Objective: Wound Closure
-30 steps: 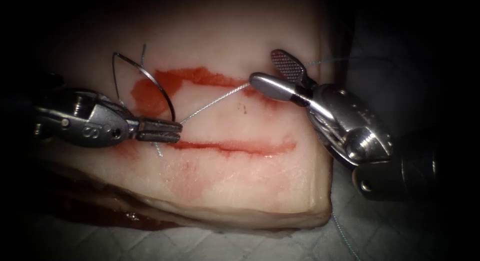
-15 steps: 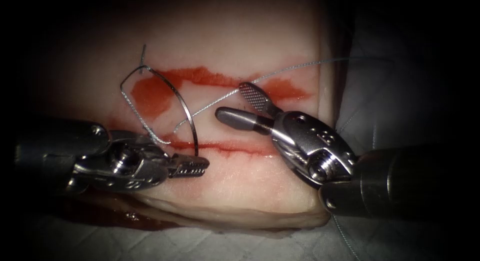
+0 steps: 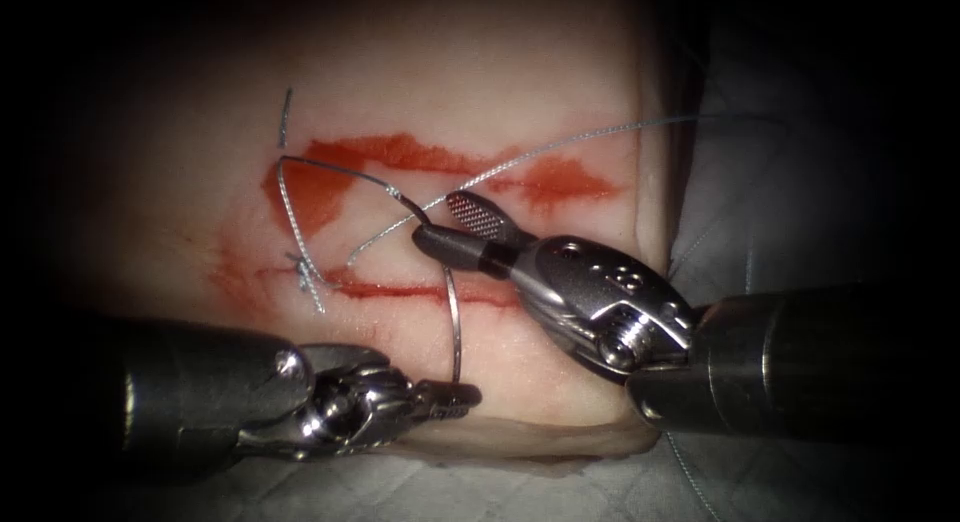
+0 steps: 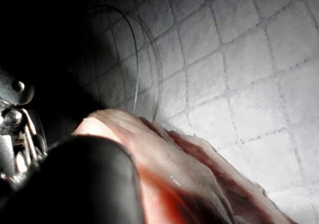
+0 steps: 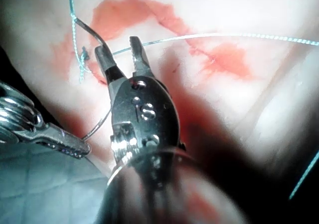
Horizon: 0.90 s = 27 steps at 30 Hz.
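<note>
Gripping the needle [image 3: 453,317] near its tip end, the left claw [image 3: 462,394] sits low at the front edge of the tissue [image 3: 480,92], clenched on the steel. Needle curves up from there across the cut [image 3: 430,292] toward the right claw [image 3: 440,222], free of the tissue, out in the open. Right claw is spread apart, one jaw above, one below, w/ the needle's tail end right at the lower jaw; grasping nothing that I can make out. Thread [image 3: 560,142] runs from the needle's tail off to the left, then down to the left end of the cut. A stitch w/ knot [image 3: 300,272] sits at the left end of the cut, short thread end [image 3: 284,117] standing above it. Red fluid [image 3: 400,154] smears the surface.

Left wrist view: tissue [image 4: 164,154] edge on the quilted pad [image 4: 249,59], thread [image 4: 135,50] arcing over it.

Right wrist view: right claw [image 5: 122,52] spread, thread [image 5: 224,36] passing across the jaw tips, needle [image 5: 99,124] running down to the left claw [image 5: 75,147], clamped on it.
</note>
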Motion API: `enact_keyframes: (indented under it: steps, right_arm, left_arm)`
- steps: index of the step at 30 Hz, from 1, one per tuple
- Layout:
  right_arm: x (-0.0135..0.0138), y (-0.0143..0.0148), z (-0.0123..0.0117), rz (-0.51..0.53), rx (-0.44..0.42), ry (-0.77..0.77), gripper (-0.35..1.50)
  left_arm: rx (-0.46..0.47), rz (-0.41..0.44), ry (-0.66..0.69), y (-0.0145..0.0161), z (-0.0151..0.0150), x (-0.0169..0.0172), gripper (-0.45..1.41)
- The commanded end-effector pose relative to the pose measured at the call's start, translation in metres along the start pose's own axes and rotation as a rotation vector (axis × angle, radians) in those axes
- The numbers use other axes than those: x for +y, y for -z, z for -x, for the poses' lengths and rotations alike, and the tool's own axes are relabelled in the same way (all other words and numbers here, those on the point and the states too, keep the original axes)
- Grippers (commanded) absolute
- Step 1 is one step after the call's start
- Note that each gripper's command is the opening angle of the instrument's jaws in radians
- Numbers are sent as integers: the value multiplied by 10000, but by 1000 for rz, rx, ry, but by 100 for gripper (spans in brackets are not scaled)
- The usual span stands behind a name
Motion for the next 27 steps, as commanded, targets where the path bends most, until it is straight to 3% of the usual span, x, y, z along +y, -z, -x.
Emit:
enact_keyframes:
  steps: [1,12,18,19,22,23,25,27]
  right_arm:
    - [-1,-4,-3,22,13,13,21]
    - [1,0,-6,115,111,60,6]
    - [4,-2,-6,168,123,95,-4]
    - [4,-2,-5,190,123,129,-18]
    - [3,-5,0,204,125,145,-35]
    - [1,-6,4,205,127,155,-35]
    - [-2,-7,6,206,126,170,-35]
    - [-3,-8,7,206,126,170,-35]
  left_arm:
    - [1,-14,-19,-7,1,2,-45]
    - [-9,-64,-108,-15,8,-2,-42]
    - [-18,-76,-121,-15,9,-3,-35]
    - [-23,-79,-123,-16,10,-4,-28]
    - [-35,-80,-124,-16,10,-5,14]
    - [-40,-75,-69,-15,11,-1,63]
    - [-88,12,96,-7,14,11,106]
    - [-147,83,217,5,17,19,118]
